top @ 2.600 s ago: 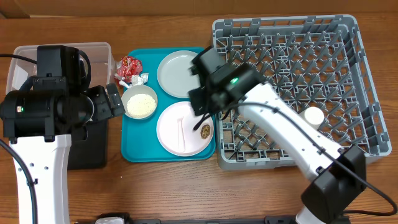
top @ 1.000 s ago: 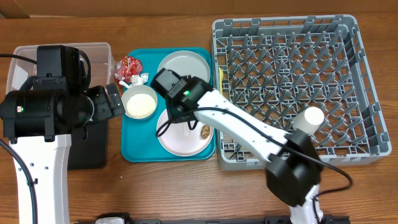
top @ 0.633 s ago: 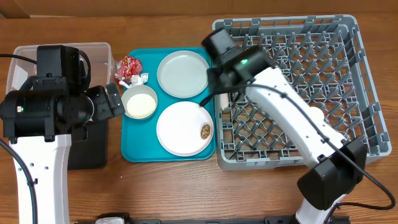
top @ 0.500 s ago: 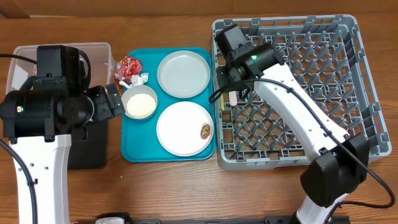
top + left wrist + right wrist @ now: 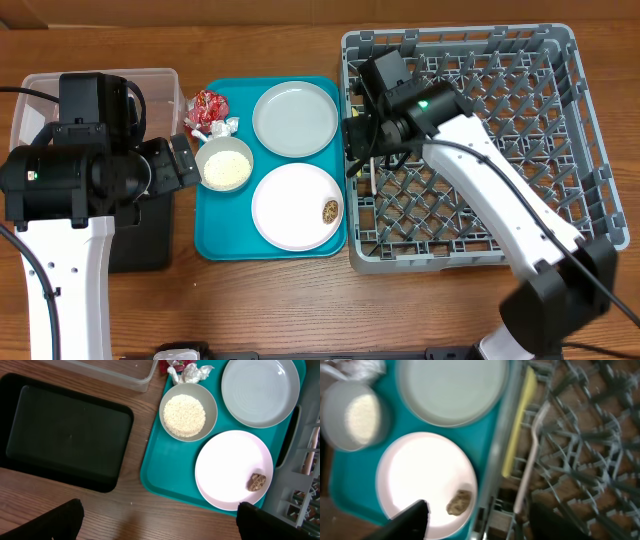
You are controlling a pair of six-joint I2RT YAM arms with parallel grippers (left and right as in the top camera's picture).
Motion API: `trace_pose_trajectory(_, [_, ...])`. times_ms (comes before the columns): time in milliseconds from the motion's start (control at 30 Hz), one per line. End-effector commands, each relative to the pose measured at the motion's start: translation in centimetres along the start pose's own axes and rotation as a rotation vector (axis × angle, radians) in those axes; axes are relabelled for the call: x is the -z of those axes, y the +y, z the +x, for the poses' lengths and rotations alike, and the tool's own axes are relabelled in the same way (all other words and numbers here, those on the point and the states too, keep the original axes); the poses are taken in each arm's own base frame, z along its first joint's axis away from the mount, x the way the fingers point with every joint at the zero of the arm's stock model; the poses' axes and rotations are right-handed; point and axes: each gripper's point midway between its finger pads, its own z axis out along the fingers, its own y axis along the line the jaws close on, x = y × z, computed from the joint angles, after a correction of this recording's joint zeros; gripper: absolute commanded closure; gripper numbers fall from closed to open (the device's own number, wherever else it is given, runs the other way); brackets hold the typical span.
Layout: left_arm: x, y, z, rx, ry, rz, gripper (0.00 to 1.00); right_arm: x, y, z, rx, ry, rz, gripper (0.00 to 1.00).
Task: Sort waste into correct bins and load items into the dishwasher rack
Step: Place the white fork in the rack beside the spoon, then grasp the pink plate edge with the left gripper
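My right gripper (image 5: 357, 150) (image 5: 485, 520) is open and empty over the left edge of the grey dishwasher rack (image 5: 560, 130). Below it, a yellow-handled utensil (image 5: 520, 425) and a pale utensil (image 5: 530, 460) lie in the rack. The grey-green plate (image 5: 295, 118), the pinkish-white plate (image 5: 290, 207) with the brown food bit (image 5: 329, 210), and the bowl of rice grains (image 5: 226, 165) sit on the teal tray (image 5: 215, 245). The red wrapper (image 5: 210, 108) and tissue (image 5: 222, 127) lie at the tray's far left corner. My left gripper (image 5: 160, 525) is open over bare wood. The white cup is hidden.
The clear tub (image 5: 160, 80) stands at the far left, partly under my left arm. The black tray (image 5: 65, 435) lies in front of it, left of the teal tray. My right arm crosses the rack diagonally.
My right gripper took the pale utensil off the pinkish-white plate, carried it right to the rack's left edge and let it go; it now lies in the rack. The left arm has not moved.
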Motion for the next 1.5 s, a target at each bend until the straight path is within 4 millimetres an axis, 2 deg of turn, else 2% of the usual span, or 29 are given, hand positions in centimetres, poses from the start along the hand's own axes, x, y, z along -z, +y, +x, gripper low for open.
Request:
trace_pose_trajectory(0, [0.0,0.3,-0.4,0.019,-0.009,-0.014,0.00,2.2,4.4,-1.1,0.103,-0.080,-0.110,0.39])
trace_pose_trajectory(133, [0.0,0.3,-0.4,0.019,-0.009,-0.013,0.00,0.2,7.3,-2.4,0.268,-0.139,-0.145,0.30])
trace_pose_trajectory(200, [0.0,0.3,-0.4,0.019,-0.009,-0.013,0.00,-2.1,8.3,-3.4,0.359,-0.169,-0.152,0.26])
trace_pose_trajectory(233, [0.0,0.3,-0.4,0.019,-0.009,-0.013,0.00,-2.4,8.3,-3.5,0.365,-0.172,-0.151,0.25])
trace_pose_trajectory(267, [0.0,0.3,-0.4,0.019,-0.009,-0.013,0.00,-4.0,8.3,-3.7,0.389,-0.164,-0.147,0.27])
trace_pose_trajectory(500, [0.0,0.3,-0.4,0.019,-0.009,-0.014,0.00,-9.2,8.2,-2.7,0.549,-0.105,-0.138,0.28])
trace_pose_trajectory(567, [0.0,0.3,-0.4,0.019,-0.009,-0.014,0.00,-10.7,7.9,-2.2,0.546,-0.078,-0.135,0.32])
trace_pose_trajectory(600, [0.0,0.3,-0.4,0.019,-0.009,-0.014,0.00,-11.0,7.8,-1.9,0.537,-0.062,-0.133,0.34])
trace_pose_trajectory(667, [0.0,0.3,-0.4,0.019,-0.009,-0.014,0.00,-10.8,7.7,-1.8,0.536,-0.056,-0.132,0.30])
trace_pose_trajectory(733, [0.0,0.3,-0.4,0.019,-0.009,-0.013,0.00,-10.5,7.7,-1.6,0.515,-0.049,-0.132,0.30])
trace_pose_trajectory(833, [0.0,0.3,-0.4,0.019,-0.009,-0.013,0.00,-9.0,7.7,-1.5,0.457,-0.043,-0.132,0.30])
trace_pose_trajectory(967, [0.0,0.3,-0.4,0.019,-0.009,-0.013,0.00,-4.2,7.7,-1.9,0.356,-0.085,-0.135,0.30])
trace_pose_trajectory(1033, [0.0,0.3,-0.4,0.019,-0.009,-0.013,0.00,-0.4,7.4,-2.4,0.279,-0.131,-0.145,0.30])
trace_pose_trajectory(1067, [0.0,0.3,-0.4,0.019,-0.009,-0.013,0.00,0.7,7.2,-2.5,0.247,-0.144,-0.147,0.30])
trace_pose_trajectory(1200, [0.0,0.1,-0.6,0.033,-0.018,-0.005,0.00,6.6,4.7,-2.9,-0.005,-0.208,-0.157,0.30])
trace_pose_trajectory(1300, [0.2,-1.9,-2.2,0.126,-0.069,0.105,0.00,9.0,2.6,-2.4,-0.104,-0.220,-0.140,0.29])
trace_pose_trajectory(1400, [0.0,-3.8,-1.1,0.128,0.002,0.208,0.00,11.0,0.4,-1.5,-0.159,-0.219,-0.112,0.29])
trace_pose_trajectory(1467, [-1.6,-4.6,0.6,0.094,0.095,0.212,0.00,11.7,-0.3,-1.0,-0.174,-0.216,-0.100,0.29])
